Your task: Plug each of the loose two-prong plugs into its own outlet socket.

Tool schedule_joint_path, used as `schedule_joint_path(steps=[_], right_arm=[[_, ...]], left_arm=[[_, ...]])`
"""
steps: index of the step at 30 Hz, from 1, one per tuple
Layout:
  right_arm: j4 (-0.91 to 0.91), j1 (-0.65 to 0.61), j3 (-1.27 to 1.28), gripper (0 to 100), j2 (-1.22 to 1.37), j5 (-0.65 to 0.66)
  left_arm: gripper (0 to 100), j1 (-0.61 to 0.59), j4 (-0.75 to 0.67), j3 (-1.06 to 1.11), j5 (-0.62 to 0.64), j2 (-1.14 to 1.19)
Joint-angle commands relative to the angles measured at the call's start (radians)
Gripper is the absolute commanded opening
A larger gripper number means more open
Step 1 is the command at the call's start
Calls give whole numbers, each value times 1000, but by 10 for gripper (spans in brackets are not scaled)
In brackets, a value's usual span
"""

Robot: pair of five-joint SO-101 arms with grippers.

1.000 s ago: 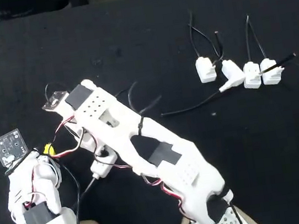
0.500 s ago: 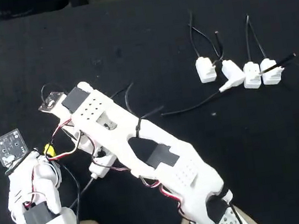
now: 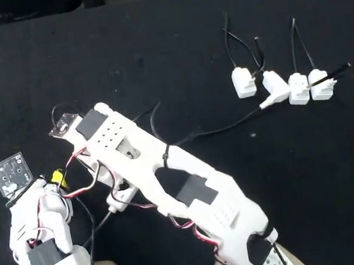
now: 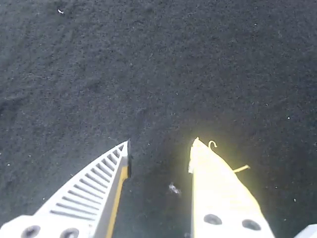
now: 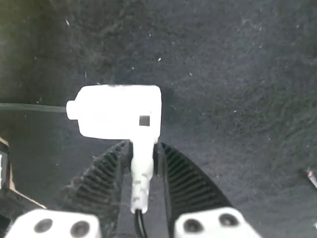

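right gripper [image 5: 143,146] is clamped tight on the neck of a white plug [image 5: 141,171], and the ribbed fingers [image 5: 106,168] squeeze it from both sides. a black cable comes out of the plug's tail between them. the plug's front end butts against a white block [image 5: 116,116] lying crosswise on the black cloth [image 5: 237,74], and a thin lead leaves the block's nub end. whether the prongs are seated inside cannot be told. in the high view, the right arm [image 3: 231,214] stretches diagonally across the near-left part of the table, and the white block [image 3: 116,199] peeks out from under it. over to the left gripper [image 4: 159,148]: fingers parted, nothing between them, hanging over bare cloth. the left arm [image 3: 40,237] sits at the near-left corner. well apart on the far right, four more white pieces [image 3: 298,88] sit in a row, with black cables [image 3: 229,125] trailing away from them.
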Motion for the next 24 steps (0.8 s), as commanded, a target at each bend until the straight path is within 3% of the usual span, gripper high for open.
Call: schedule_joint_path(steps=[1,24], right_arm=[[-81,-37,67,11,36,-12],[-158,2,136,11,-22,-55]], left_arm=[[202,5,-12,19,6,-2],[202,5,6,19,5,-9]])
